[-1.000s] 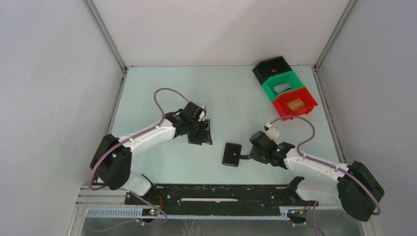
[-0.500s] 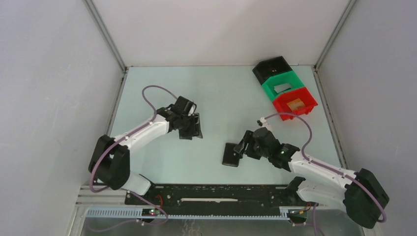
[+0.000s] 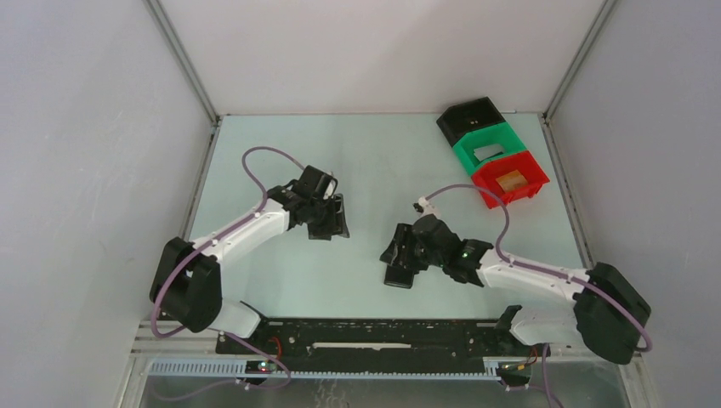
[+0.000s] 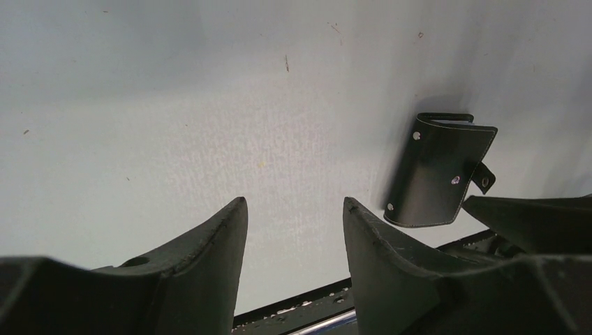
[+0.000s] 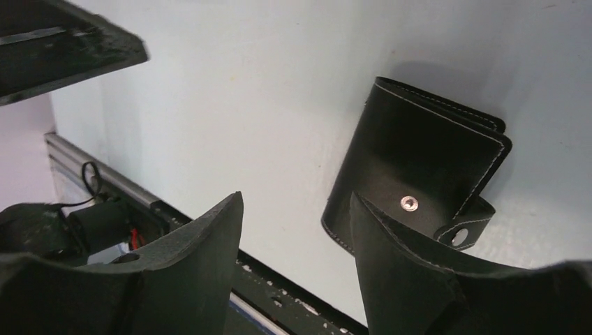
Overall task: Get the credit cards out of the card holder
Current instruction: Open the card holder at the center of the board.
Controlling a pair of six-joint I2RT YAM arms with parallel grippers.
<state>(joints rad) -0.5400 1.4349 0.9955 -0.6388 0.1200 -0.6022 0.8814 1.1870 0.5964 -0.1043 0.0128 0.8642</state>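
Flanking one card holder (image 3: 398, 277), left tool (image 4: 293, 208) and right tool (image 5: 297, 201) gape.

Robotics lab cell: white enclosure walls (image 3: 383, 51), aluminium rail (image 3: 340, 368), coloured bins (image 3: 520, 192).

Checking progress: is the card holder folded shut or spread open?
Folded shut: the card holder lies flat showing only its black outside, though its closure tab hangs unsnapped.

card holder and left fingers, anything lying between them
Nothing, only bare table between the left fingers and the card holder, seen in the left wrist view.
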